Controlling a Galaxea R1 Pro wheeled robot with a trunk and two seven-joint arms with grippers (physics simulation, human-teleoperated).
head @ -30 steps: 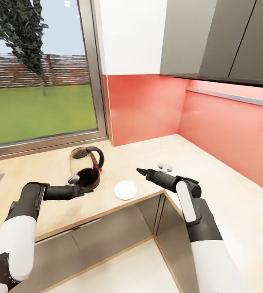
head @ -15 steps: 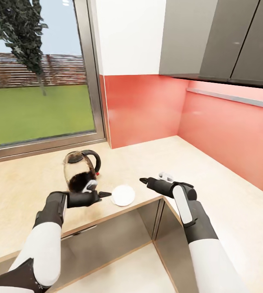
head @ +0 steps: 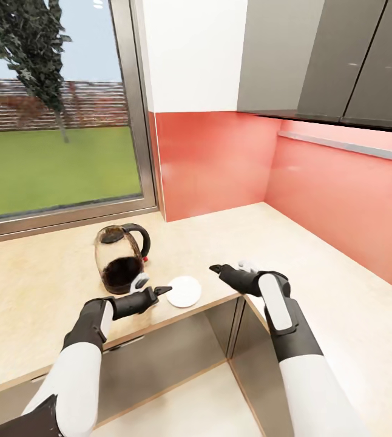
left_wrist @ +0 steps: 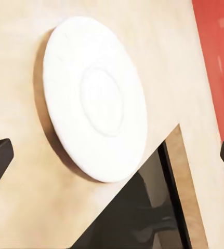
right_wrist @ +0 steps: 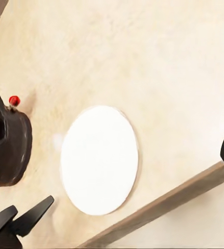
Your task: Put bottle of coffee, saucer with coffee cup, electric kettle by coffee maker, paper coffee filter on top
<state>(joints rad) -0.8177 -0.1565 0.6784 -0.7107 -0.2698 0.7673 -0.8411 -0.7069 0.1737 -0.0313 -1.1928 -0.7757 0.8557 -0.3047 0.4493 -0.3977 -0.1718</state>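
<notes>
- The electric kettle stands upright on the countertop, just beyond the left gripper.
- Left gripper: jaws spread, empty, tips near the saucer.
- Right gripper: empty, cannot tell its jaw state; the saucer lies to its left.

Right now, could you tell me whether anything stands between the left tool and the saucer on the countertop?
Nothing visible does. The left tool points at the saucer with only bare countertop between them; its wrist view shows the plate between open fingers. The electric kettle stands off to the side, behind that line.
</notes>
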